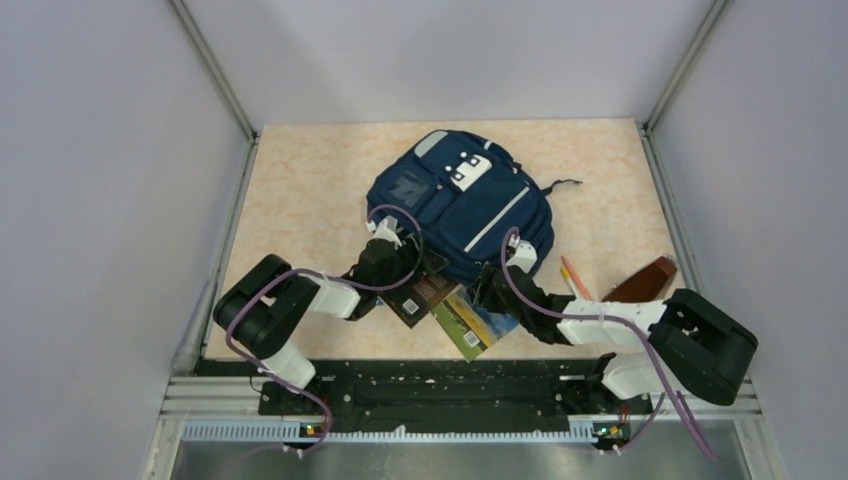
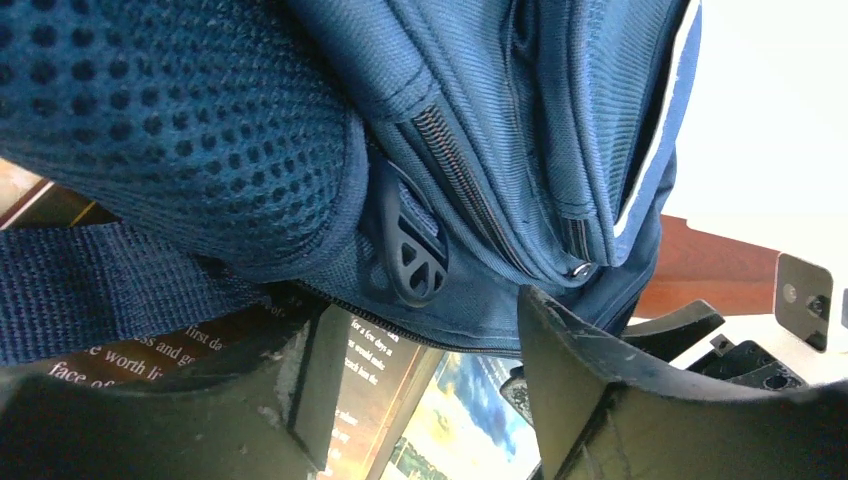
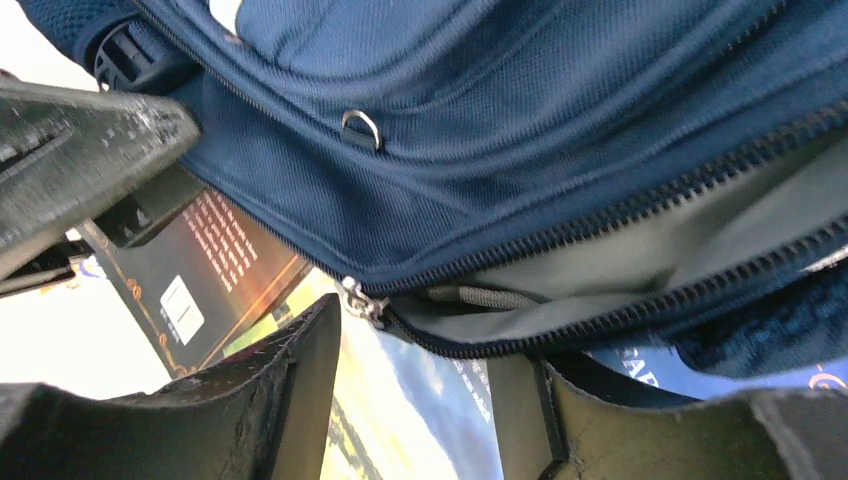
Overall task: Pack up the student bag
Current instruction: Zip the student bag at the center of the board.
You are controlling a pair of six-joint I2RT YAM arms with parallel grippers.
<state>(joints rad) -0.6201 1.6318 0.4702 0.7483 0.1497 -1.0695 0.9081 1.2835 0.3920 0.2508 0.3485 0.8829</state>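
Note:
The navy student bag (image 1: 460, 195) lies front up in the middle of the table. Its near edge rests over a dark brown book (image 1: 425, 297) and a landscape-cover book (image 1: 475, 325). My left gripper (image 1: 395, 262) is at the bag's near left corner. In the left wrist view it (image 2: 430, 370) is open just under the bag's zipped hem (image 2: 520, 120), with the dark book (image 2: 375, 370) below. My right gripper (image 1: 495, 285) is at the near right edge. It (image 3: 420, 350) is open under the unzipped mouth (image 3: 620, 270), whose grey lining shows, close to the zipper pull (image 3: 360, 298).
An orange pencil (image 1: 575, 278) and a reddish-brown flat case (image 1: 640, 283) lie right of the bag, near the right arm. A blue cover with letters (image 3: 640, 365) peeks from under the bag's opening. Grey walls close in the table on three sides.

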